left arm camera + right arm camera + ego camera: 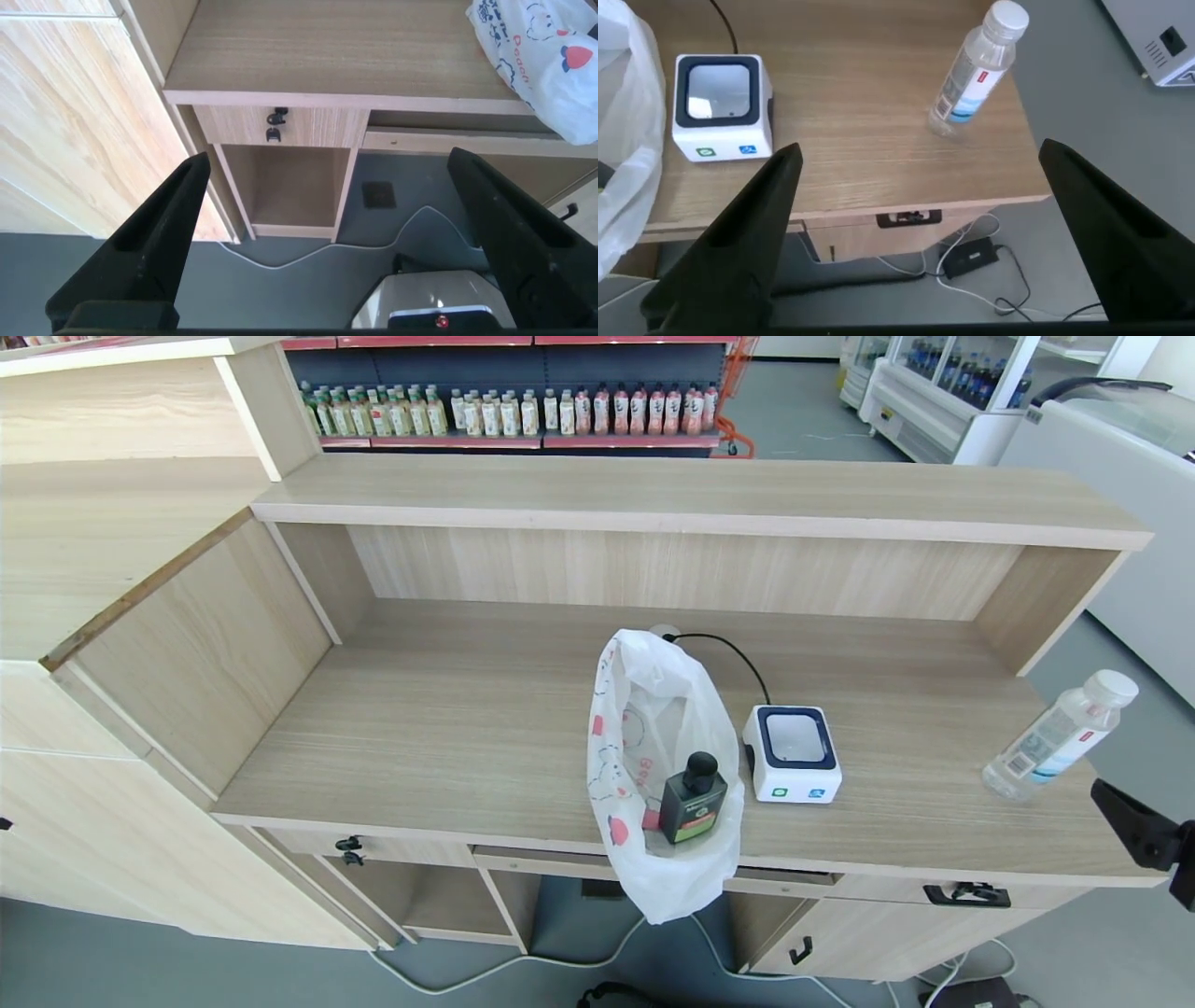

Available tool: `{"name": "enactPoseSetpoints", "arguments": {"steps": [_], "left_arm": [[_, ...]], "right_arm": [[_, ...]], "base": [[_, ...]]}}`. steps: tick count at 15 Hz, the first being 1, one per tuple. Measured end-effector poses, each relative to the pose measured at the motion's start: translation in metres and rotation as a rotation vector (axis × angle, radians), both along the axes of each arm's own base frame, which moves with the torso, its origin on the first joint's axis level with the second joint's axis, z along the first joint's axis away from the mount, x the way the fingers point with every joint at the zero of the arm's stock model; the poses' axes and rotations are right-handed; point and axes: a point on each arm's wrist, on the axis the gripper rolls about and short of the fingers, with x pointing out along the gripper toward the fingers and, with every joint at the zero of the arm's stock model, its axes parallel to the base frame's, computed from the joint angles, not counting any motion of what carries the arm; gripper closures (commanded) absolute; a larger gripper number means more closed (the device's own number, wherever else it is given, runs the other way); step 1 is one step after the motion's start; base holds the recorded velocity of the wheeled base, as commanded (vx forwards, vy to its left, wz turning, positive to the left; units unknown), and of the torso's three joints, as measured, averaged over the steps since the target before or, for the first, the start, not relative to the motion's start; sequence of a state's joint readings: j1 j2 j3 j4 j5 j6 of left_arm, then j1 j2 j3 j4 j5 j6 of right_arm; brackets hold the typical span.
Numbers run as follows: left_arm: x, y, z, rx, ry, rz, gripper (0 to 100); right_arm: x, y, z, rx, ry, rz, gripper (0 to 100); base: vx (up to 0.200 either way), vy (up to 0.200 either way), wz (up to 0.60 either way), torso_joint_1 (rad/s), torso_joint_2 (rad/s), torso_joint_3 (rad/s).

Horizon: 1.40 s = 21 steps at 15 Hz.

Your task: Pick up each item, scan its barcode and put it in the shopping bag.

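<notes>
The left gripper [329, 163] hangs well above counter height in front of the counter's near left side. Its fingers are spread wide with nothing between them, and it faces a drawer [308, 126] and the cubby beneath. The right gripper [920, 154] is off the counter's near right corner, equally wide and empty, a little nearer than the water bottle [971, 75].

The counter [448, 737] is pale wood, with a raised back panel and a ledge [700, 499] on top. At the middle of its near edge lies the white printed shopping bag [653, 709], mouth gaping and bottom drooping over the front. A dark bottle [694, 798] with a black cap is inside, seemingly cap up. Just right of the bag is the white scanner [792, 753], window facing up, its black cable [738, 658] running to the far side. The water bottle, at the near right edge, looks to stand on its base, long axis vertical, white cap uppermost. Beyond are a shelf [513, 413] of drinks and, far right, glass-fronted chillers [952, 383].
</notes>
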<state>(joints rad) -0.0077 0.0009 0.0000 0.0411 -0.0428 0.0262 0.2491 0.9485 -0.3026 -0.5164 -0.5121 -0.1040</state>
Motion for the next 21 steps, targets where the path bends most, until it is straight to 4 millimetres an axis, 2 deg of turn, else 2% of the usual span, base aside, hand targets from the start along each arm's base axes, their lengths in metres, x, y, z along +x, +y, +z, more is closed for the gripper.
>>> {"name": "enactPoseSetpoints", "arguments": {"steps": [11,20,21], "left_arm": [[0.000,0.000,0.000,0.005,-0.001,0.002,0],[0.000,0.000,0.000,0.022,-0.002,0.001,0],[0.000,0.000,0.000,0.018,-0.002,0.001,0]], "right_arm": [[-0.003,-0.003,-0.013,-0.011,0.046,-0.026,0],[0.004,-0.003,-0.026,0.022,0.104,-0.037,0],[0.005,-0.002,-0.027,0.028,0.108,-0.038,0]], "base": [[0.000,-0.200,0.00,0.003,0.00,0.004],[-0.200,-0.200,0.00,0.000,0.00,0.002],[0.000,0.000,0.00,0.000,0.00,0.000]]}}
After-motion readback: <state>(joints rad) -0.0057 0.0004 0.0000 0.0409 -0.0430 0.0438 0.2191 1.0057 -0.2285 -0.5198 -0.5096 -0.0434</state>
